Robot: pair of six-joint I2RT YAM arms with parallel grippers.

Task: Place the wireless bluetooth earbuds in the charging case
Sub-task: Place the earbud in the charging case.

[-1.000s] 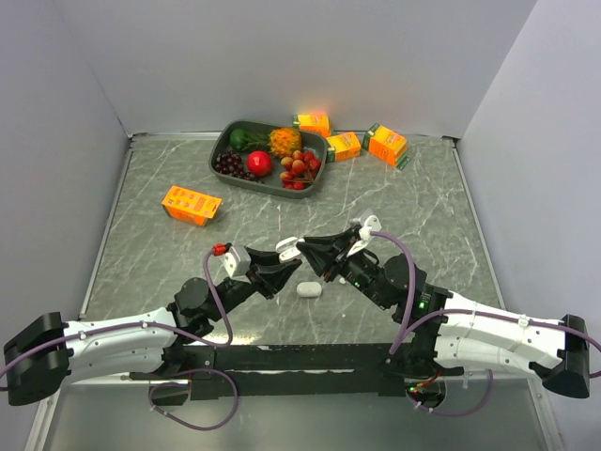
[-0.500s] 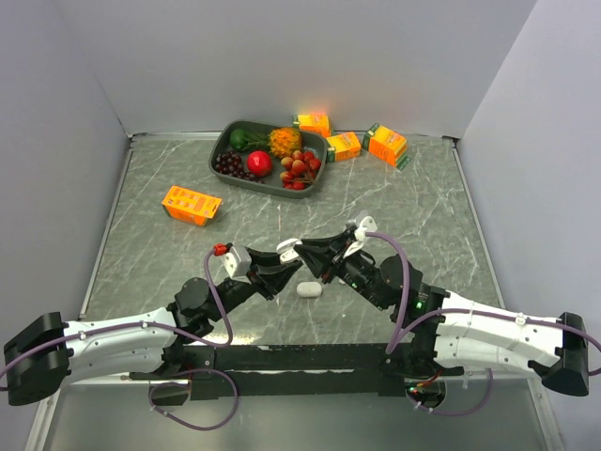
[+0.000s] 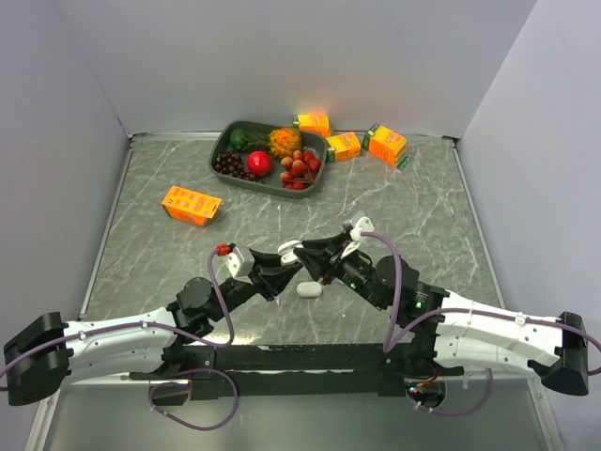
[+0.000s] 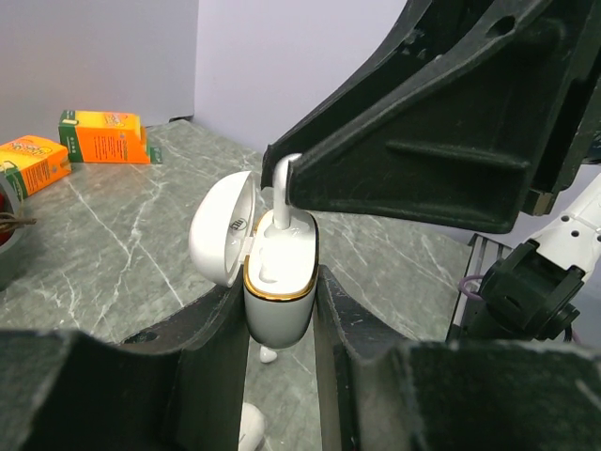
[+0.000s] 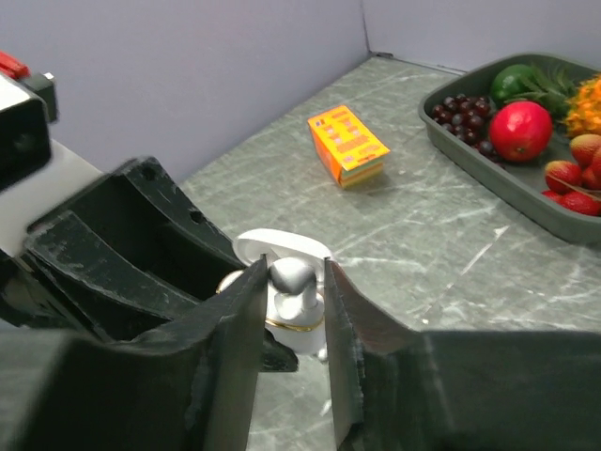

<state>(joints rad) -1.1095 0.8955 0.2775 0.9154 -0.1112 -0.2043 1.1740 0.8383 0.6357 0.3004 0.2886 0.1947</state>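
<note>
My left gripper (image 3: 280, 267) (image 4: 280, 287) is shut on an open white charging case (image 4: 280, 282) with a gold rim, held upright above the table with its lid (image 4: 223, 230) swung back. My right gripper (image 3: 304, 256) (image 5: 294, 267) is opening around a white earbud (image 5: 293, 276). The earbud's stem (image 4: 281, 195) points down into one socket of the case (image 5: 299, 331). Another small earbud (image 4: 269, 354) lies on the table below the case.
A second white case (image 3: 308, 289), closed, lies on the table under the grippers. A dark tray (image 3: 225, 141) of fruit stands at the back. Orange boxes sit at the left (image 3: 192, 203) and along the back (image 3: 344, 145) (image 3: 387, 144).
My right gripper has hardly moved, and the earbud is still over the open case. The left gripper has stayed in place with the case.
</note>
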